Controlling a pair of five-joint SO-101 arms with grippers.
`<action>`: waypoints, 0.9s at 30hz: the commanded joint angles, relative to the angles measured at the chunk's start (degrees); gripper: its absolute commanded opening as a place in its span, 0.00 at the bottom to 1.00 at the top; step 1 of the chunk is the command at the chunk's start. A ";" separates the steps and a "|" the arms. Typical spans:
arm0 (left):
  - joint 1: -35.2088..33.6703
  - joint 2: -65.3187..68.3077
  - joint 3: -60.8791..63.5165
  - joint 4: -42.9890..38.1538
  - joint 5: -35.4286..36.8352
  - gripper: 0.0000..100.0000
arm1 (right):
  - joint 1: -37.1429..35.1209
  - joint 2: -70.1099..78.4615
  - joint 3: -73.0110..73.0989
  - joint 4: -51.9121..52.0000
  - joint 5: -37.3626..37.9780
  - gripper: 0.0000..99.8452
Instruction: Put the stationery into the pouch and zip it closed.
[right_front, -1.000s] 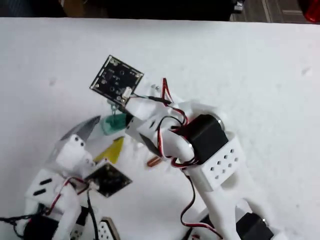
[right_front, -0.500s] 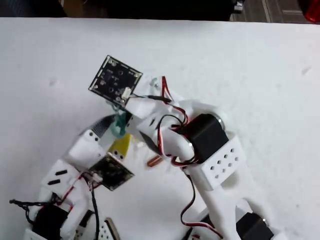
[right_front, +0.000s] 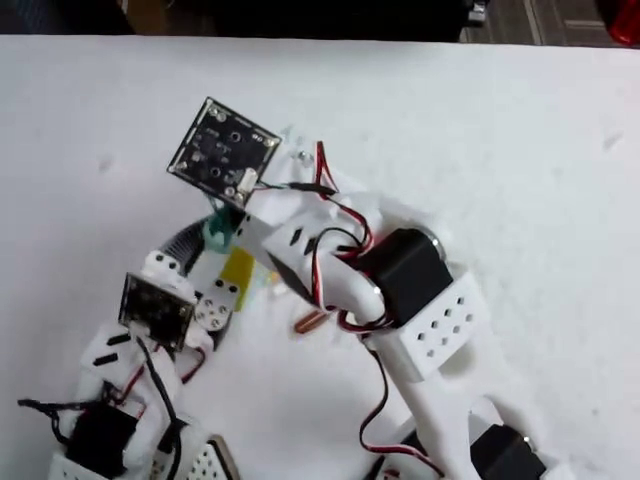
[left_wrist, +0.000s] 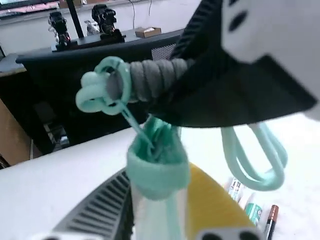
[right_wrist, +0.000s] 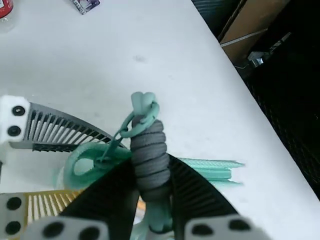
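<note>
Starting nearest the left wrist camera, the left hand was closed on the mint-green pouch, whose bunched end stood pinched in its grip. Close beside it, the right hand was clamped on the grey cord-wrapped zip pull, with a mint clasp showing at the pull's far end. Beyond the pouch, marker pens and a copper-coloured pen lay loose on the white desk.

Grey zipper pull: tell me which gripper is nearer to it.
Right. The right gripper clamps the grey pull; the left gripper grips the mint pouch just beside it.
</note>
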 joint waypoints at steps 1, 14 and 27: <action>-1.89 15.43 -14.86 1.23 1.93 0.09 | 1.54 -0.31 -0.53 -1.45 0.53 0.02; -7.78 34.15 -16.97 -7.21 12.48 0.09 | 8.75 5.67 -0.44 -4.88 -5.36 0.02; -3.47 15.96 -5.27 4.84 1.05 0.24 | 2.42 3.56 -0.09 -2.51 -6.07 0.02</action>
